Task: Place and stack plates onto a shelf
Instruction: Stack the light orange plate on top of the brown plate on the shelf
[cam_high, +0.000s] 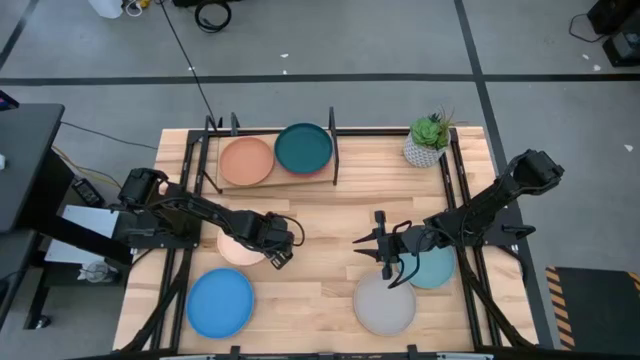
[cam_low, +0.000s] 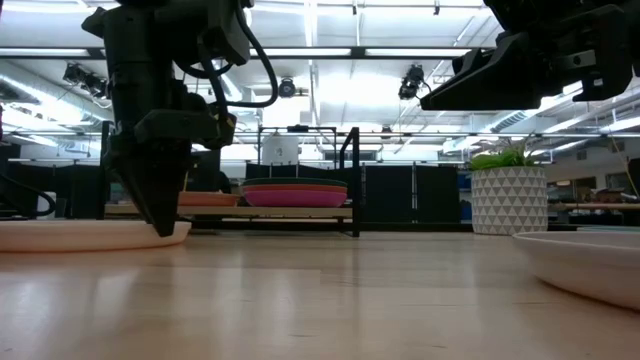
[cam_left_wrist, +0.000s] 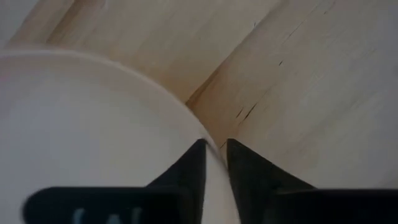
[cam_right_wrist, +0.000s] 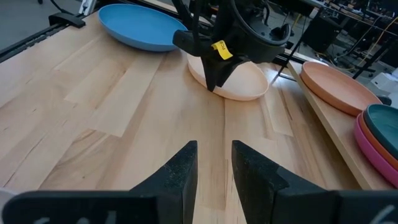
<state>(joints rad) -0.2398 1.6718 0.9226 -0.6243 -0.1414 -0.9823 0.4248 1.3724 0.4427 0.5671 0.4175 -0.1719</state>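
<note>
Cream plate (cam_high: 237, 249) under left gripper (cam_high: 278, 254); blue plate (cam_high: 220, 302) nearby.

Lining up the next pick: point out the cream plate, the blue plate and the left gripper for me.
cream plate (cam_right_wrist: 239, 84): right wrist view, on its bare inside near the rim.
blue plate (cam_high: 220, 303): high view, on its centre.
left gripper (cam_left_wrist: 214, 158): left wrist view, midway between the fingertips, astride the cream plate's rim.

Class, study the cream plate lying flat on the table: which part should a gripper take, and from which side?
Its thin raised rim. The cream plate lies flat, so only the edge offers a pinch; come from above at its right-hand edge, where the left gripper straddles the rim.
</note>
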